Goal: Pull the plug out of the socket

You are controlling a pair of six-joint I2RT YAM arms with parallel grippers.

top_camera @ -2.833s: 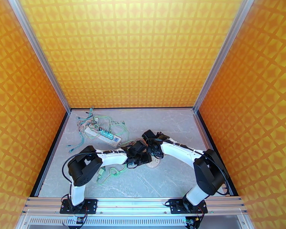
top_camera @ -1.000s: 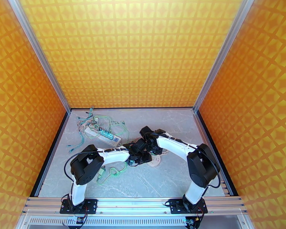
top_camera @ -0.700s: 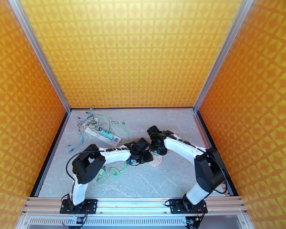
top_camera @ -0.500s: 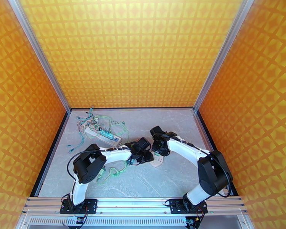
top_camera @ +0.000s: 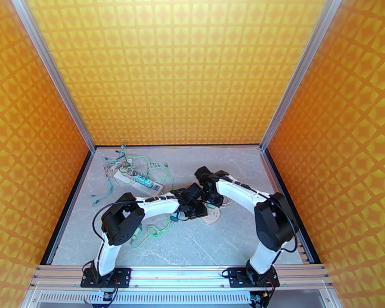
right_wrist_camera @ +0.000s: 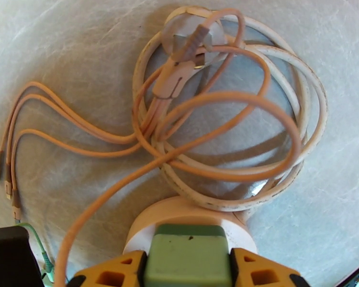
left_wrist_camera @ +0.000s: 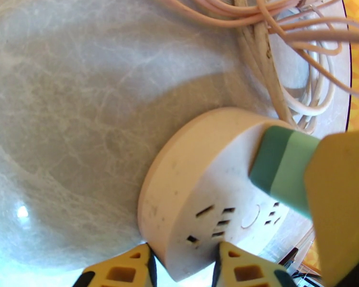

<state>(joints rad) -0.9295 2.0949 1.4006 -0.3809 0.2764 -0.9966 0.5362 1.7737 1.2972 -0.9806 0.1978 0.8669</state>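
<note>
A round white socket (top_camera: 213, 216) lies on the marble table, seen close up in the left wrist view (left_wrist_camera: 203, 187) and in the right wrist view (right_wrist_camera: 189, 214). A green plug (right_wrist_camera: 189, 257) sits in its top face and also shows in the left wrist view (left_wrist_camera: 280, 171). My right gripper (right_wrist_camera: 189, 271) is shut on the plug, one yellow finger on each side. My left gripper (left_wrist_camera: 182, 269) pinches the socket's rim between its yellow fingertips. Both grippers meet over the socket, left (top_camera: 195, 204) and right (top_camera: 209, 193).
A coiled white cord (right_wrist_camera: 275, 115) with peach cables and a white plug head (right_wrist_camera: 194, 34) lies just beyond the socket. A power strip (top_camera: 138, 181) tangled in green wires sits at the back left. A green cable loop (top_camera: 151, 232) lies under the left arm.
The right arm swung right and then back left above the socket. The left gripper crept slightly right. The socket shifted slightly right, with the plug still on it.
</note>
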